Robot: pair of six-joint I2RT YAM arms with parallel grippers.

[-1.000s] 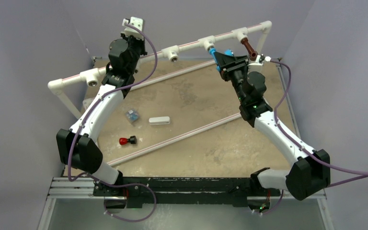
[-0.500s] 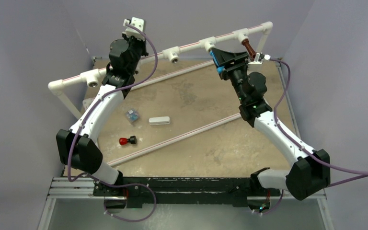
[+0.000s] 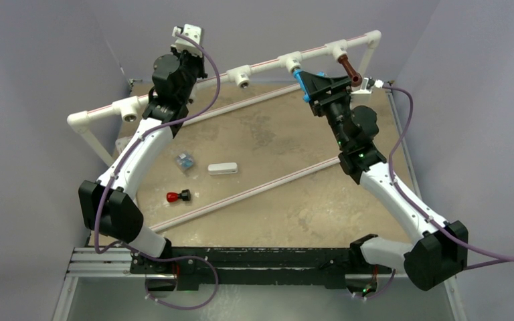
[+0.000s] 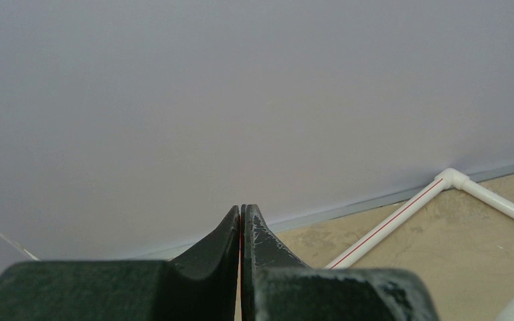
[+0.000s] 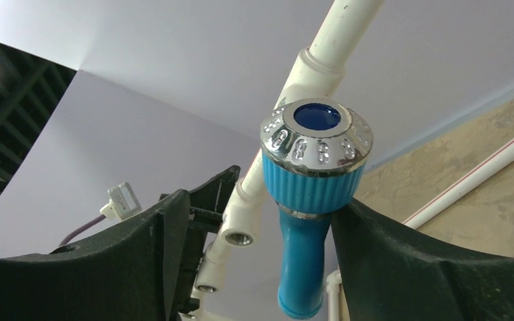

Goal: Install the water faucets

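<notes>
- Right gripper (image 5: 262, 200): fingers spread, one well clear of the blue faucet (image 5: 313, 174), the other just beside its ribbed knob. Nothing is pinched, and I judge the tap hangs by its own seat.
- The blue faucet shows its silvery cap toward 12 o'clock and its spout toward 6. Seen from above it juts from a tee fitting (image 3: 291, 61) at the table's (image 3: 274, 147) 1 o'clock.
- The brown faucet (image 3: 348, 69) sits in the next tee, toward 2 o'clock.
- Left gripper (image 4: 241, 227): fingers pressed together on nothing, parked high near 11 o'clock, probably to stay clear.
- A red-capped piece (image 3: 176, 196) lies at 8 o'clock.
</notes>
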